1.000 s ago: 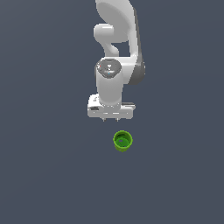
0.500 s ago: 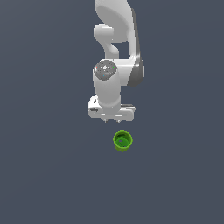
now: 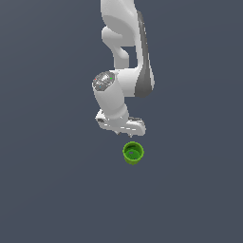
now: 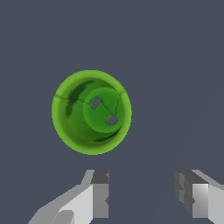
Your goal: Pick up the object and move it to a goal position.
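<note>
Green and upright, the cup (image 3: 133, 153) stands on the flat slate-grey worktop (image 3: 47, 190), its mouth facing up. In the exterior view it sits at about five o'clock from the end effector (image 3: 124, 135), close to the white hand but clear of it, with a thin strip of worktop showing between them. In the wrist view the cup (image 4: 91, 112) appears from above: a thick round rim, sloping inner walls and two small pale marks on its floor, whose nature is hard to make out at this resolution. Both fingers (image 4: 100, 194) show in that view, spread apart with bare worktop between them, so the end effector (image 4: 142, 194) is released and carries nothing. Neither finger touches the cup, which lies outside the gap between them.
</note>
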`<state>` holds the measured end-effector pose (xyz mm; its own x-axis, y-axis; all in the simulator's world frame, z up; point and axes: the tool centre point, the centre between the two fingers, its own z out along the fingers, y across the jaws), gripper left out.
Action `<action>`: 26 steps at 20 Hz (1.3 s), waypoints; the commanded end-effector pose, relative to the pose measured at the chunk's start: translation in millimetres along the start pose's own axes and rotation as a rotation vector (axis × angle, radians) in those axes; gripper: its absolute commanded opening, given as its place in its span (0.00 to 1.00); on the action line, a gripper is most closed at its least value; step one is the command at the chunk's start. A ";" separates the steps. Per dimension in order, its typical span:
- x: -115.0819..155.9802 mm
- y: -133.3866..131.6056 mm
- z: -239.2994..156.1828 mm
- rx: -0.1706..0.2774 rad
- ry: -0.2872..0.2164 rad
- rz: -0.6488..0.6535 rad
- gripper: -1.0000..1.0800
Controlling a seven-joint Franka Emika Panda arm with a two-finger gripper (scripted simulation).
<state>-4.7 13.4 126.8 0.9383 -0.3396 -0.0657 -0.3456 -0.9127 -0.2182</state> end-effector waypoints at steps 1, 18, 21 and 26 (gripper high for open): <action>1.8 -2.3 4.3 0.047 0.004 0.070 0.62; 15.4 -4.0 25.4 0.301 0.015 0.518 0.62; 16.7 -3.0 27.3 0.323 0.015 0.564 0.62; 17.9 -1.9 29.0 0.343 0.015 0.608 0.62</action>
<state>12.9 15.7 98.2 0.5884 -0.7670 -0.2560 -0.7773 -0.4493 -0.4404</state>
